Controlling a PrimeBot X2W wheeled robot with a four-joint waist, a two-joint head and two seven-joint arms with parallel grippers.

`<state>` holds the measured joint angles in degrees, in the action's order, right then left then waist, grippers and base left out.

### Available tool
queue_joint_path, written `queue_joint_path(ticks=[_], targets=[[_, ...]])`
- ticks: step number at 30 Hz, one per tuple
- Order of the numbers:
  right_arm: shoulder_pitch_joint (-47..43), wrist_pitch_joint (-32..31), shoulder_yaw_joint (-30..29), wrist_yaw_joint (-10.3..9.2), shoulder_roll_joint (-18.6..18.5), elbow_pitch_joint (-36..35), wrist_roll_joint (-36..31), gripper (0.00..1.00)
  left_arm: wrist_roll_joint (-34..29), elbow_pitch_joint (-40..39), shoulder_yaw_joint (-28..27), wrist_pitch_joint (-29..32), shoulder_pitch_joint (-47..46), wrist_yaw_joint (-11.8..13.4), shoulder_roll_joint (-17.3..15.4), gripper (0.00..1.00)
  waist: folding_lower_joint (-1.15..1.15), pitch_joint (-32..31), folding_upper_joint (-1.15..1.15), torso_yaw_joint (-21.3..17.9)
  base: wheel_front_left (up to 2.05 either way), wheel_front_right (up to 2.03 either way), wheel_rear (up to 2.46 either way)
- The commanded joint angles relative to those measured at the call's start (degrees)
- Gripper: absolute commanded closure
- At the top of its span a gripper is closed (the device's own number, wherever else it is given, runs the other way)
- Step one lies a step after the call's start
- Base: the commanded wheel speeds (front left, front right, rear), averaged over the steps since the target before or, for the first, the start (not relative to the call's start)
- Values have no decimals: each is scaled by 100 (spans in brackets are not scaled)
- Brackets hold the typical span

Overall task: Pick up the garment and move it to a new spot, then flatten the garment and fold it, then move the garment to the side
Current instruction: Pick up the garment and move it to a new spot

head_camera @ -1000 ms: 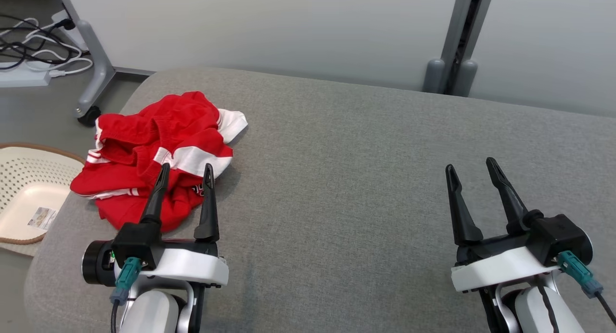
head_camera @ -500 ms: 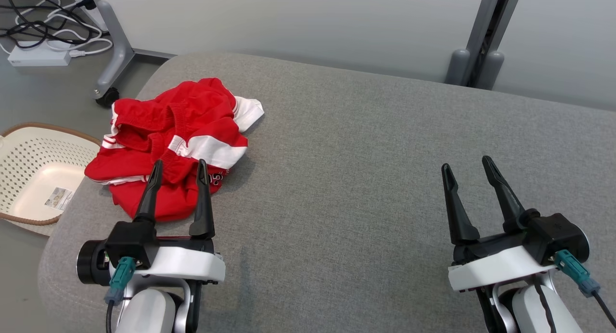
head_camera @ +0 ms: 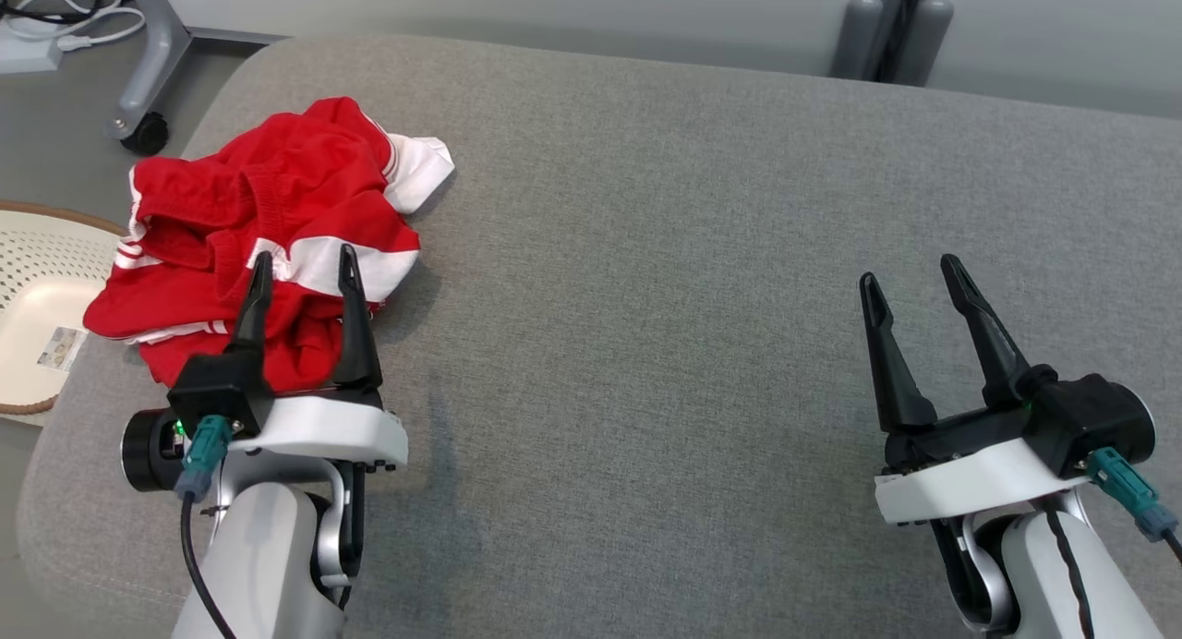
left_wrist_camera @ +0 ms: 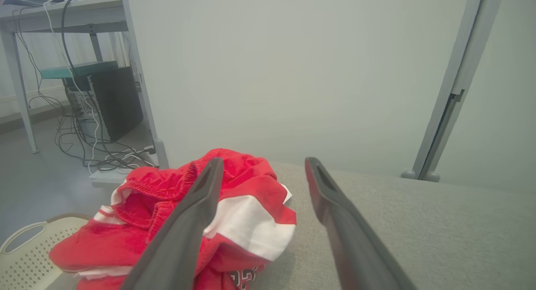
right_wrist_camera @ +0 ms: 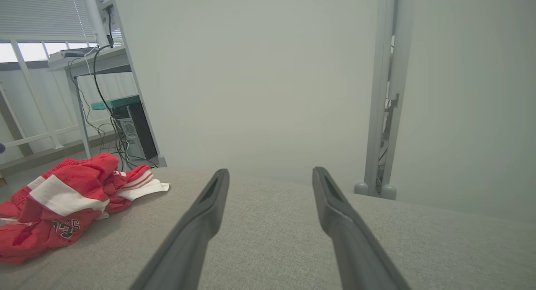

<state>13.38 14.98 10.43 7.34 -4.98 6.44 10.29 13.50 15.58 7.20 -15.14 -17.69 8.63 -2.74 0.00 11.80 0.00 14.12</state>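
A crumpled red and white garment point(head_camera: 268, 205) lies at ten o'clock on a grey cushion point(head_camera: 646, 251). The left gripper point(head_camera: 304, 253) hangs over its near edge, fingers spread wide, empty. The right gripper point(head_camera: 906, 270), at four o'clock, gapes wide, holding nothing.

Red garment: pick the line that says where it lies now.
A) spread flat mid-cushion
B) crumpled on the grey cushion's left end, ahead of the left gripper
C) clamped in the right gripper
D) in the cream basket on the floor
B: the red garment lies bunched on the grey cushion just beyond the open left gripper, outside the basket.
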Motion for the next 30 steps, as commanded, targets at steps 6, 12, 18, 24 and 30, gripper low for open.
queue_joint_path(ticks=[6, 12, 18, 24, 30], targets=[[153, 28, 6, 27, -125, -109, 106, 0, 104, 607, -161, -4, -581, -8, -26, 0, 0, 344, 0, -136, 0, 0, 0], [318, 28, 90, 27, -330, -187, 179, 0, 181, 1358, -201, -4, -1288, 61, -24, 0, 0, 794, 0, -137, 0, 0, 0], [523, 28, 340, 27, -601, -350, 494, 0, 93, 2569, -206, -4, -2015, 222, -26, 0, 0, 1133, 0, -178, 0, 0, 0], [638, 28, 504, 27, -759, -350, 622, 0, -210, 3650, -207, -3, -2566, 621, -78, 0, 0, 1244, 0, -257, 0, 0, 0], [684, 28, 517, 27, -742, -340, 667, 0, -268, 4492, -169, -3, -2927, 752, -125, 0, 0, 1214, 0, -345, 0, 0, 0]])
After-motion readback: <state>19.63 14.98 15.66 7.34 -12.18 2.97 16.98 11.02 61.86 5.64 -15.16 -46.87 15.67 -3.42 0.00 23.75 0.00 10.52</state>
